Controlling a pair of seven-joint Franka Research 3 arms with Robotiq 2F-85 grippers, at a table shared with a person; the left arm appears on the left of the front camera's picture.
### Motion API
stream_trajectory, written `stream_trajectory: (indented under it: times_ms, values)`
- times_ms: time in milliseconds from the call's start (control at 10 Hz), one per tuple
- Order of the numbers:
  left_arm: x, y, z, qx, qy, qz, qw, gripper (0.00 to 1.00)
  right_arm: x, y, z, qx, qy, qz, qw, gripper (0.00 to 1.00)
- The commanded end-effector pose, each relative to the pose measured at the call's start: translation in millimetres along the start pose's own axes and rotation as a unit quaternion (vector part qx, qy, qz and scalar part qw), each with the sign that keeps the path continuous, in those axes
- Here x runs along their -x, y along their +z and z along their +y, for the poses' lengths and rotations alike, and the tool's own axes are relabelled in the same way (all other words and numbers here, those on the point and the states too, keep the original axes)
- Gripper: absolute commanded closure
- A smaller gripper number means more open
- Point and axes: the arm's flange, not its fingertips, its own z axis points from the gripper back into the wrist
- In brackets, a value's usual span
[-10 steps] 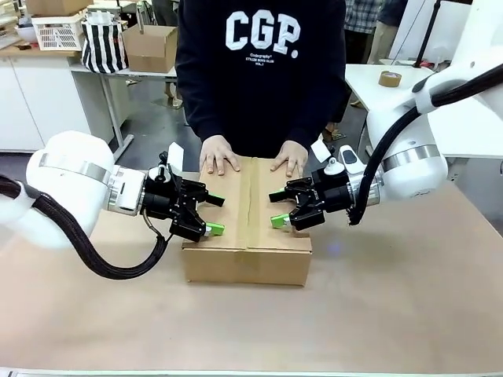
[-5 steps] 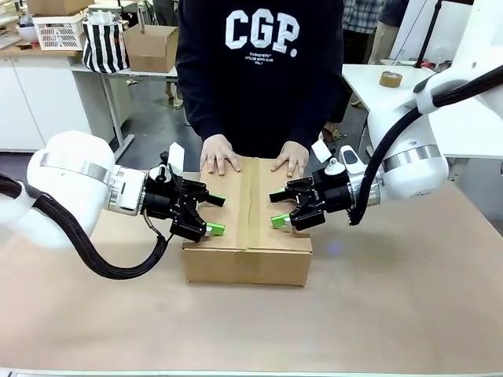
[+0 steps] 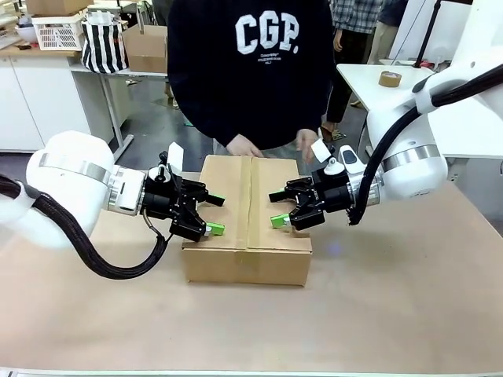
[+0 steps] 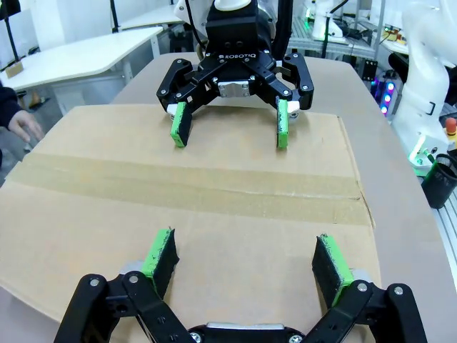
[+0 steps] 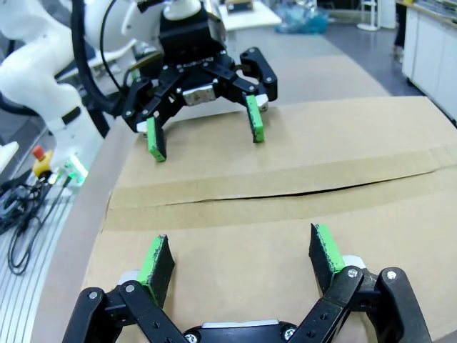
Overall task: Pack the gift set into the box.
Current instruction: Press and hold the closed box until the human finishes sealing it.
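Note:
The box [image 3: 247,212] lies in the middle of the table with its top flaps folded down, a seam running along the centre. My left gripper [image 3: 214,214] hovers open over the box's left edge, nothing between its green pads. Facing it over the right edge, my right gripper [image 3: 276,209] is open too. The left wrist view shows my own open left gripper [image 4: 246,261] above the box top [image 4: 214,186], with the right gripper [image 4: 228,125] opposite. The right wrist view mirrors this: right gripper [image 5: 243,261], cardboard [image 5: 285,193], left gripper [image 5: 203,125]. The gift set is hidden.
A person in a black sweatshirt [image 3: 259,71] stands at the far edge, hands [image 3: 244,146] held just behind the box. A smaller carton [image 3: 149,47] and a striped bag [image 3: 104,43] sit on a back table. A tape roll [image 3: 389,78] rests on the white table at right.
The person's hands, which lay flat on the far part of the box top, have lifted off and drawn back. Both grippers have stayed where they were, open.

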Motion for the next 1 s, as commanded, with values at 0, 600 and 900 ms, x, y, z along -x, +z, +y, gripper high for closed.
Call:
stream_trajectory:
  times_ms: [0,600,900]
  values:
    - [2.2,0.3,-3.5,-0.006,0.003,0.002,1.0,0.0,3.5,-0.5,0.0,0.0,-0.004,0.001,1.0,0.0]
    - [2.2,0.3,-3.5,-0.006,0.003,0.002,1.0,0.0,3.5,-0.5,0.0,0.0,-0.004,0.001,1.0,0.0]
    - [2.2,0.3,-3.5,-0.006,0.003,0.002,1.0,0.0,3.5,-0.5,0.0,0.0,-0.004,0.001,1.0,0.0]
